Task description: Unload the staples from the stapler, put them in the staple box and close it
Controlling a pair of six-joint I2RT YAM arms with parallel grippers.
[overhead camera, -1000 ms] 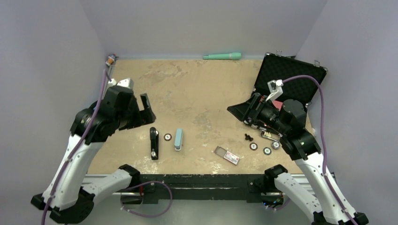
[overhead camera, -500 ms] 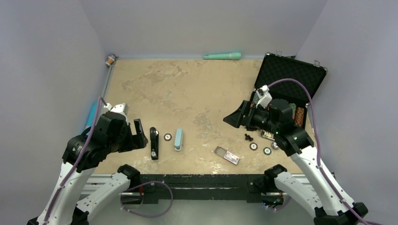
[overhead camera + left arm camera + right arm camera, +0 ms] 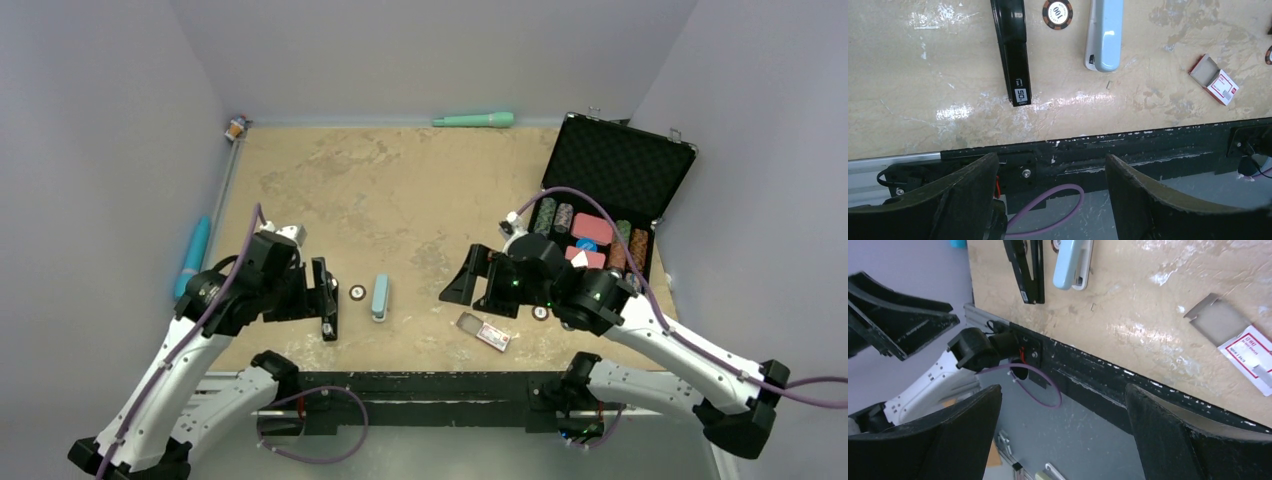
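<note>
The black stapler point(image 3: 329, 318) lies closed on the tan table near the front edge, lengthwise front to back. It also shows in the left wrist view point(image 3: 1014, 55) and the right wrist view point(image 3: 1025, 270). My left gripper point(image 3: 318, 288) is open and empty, hovering well above and left of the stapler's far end; in its own view point(image 3: 1050, 161) the jaws frame the table's front rail. My right gripper point(image 3: 478, 284) is open and empty, above the table to the right of the stapler, over the front rail in its own view point(image 3: 1063, 390).
A light-blue stapler point(image 3: 381, 297) and a poker chip point(image 3: 357, 292) lie right of the black one. A red-and-white staple box point(image 3: 487, 333) lies near the front. An open black chip case point(image 3: 620, 165) stands at the right. A teal pen point(image 3: 473, 120) lies at the back wall.
Both arms swung down and toward the front. My left gripper moved toward the front, to the black stapler. My right gripper moved left, away from the chip case. Both stayed open.
</note>
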